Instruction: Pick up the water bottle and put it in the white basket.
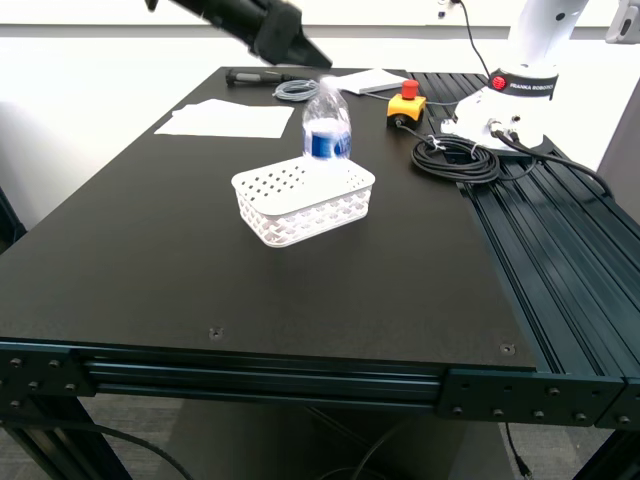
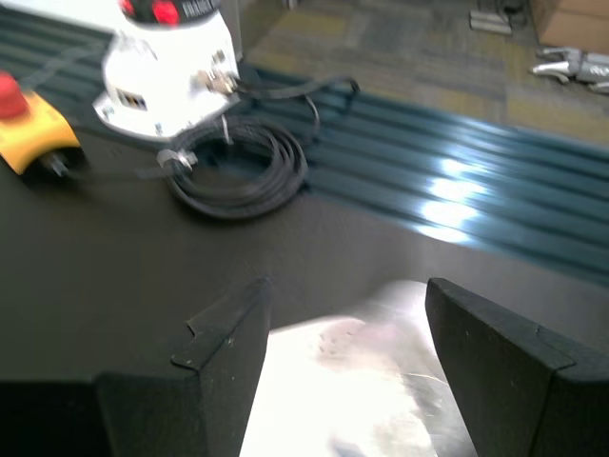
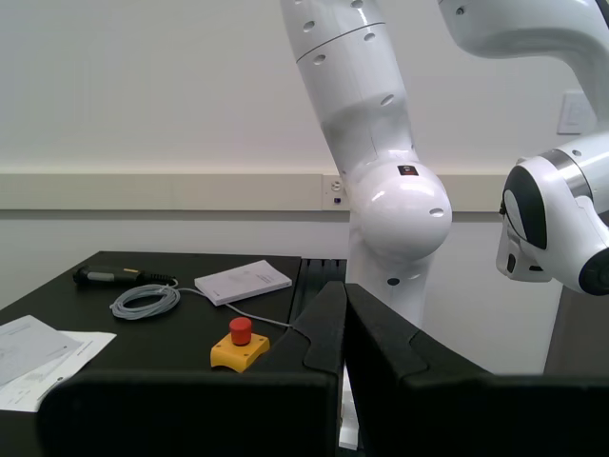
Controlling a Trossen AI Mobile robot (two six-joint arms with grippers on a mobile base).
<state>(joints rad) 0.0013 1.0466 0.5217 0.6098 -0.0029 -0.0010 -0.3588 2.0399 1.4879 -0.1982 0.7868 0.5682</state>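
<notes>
Black tabletop point(image 1: 150, 250) fills most of the exterior view, bordered by dark aluminium rails point(image 1: 560, 260) on the exterior view's right. At the centre of this surface sits the white basket point(image 1: 303, 200), the reference point for all positions below. The water bottle point(image 1: 326, 125) stands upright at the basket's far side; whether its base is inside the basket or just behind the rim cannot be determined, because the rim hides it. My first gripper point(image 2: 347, 381) is above the bottle cap, fingers spread apart with the blurred pale bottle point(image 2: 352, 381) between them, and the fingers are not seen pressing on it (the wrist picture is motion-blurred). In the exterior view the same gripper point(image 1: 305, 50) appears as a dark arm reaching in over the bottle from beyond the basket. My second gripper point(image 3: 344, 352) is raised well away from the basket, its fingers pressed together with nothing between them. Beyond the basket lie white paper sheets point(image 1: 228, 118), a grey coiled cord point(image 1: 295, 90), a booklet point(image 1: 370, 81), and a yellow box with a red button point(image 1: 405, 103). Farther toward the rails rests a black cable coil point(image 1: 455, 160) beside the white robot base point(image 1: 505, 105).
</notes>
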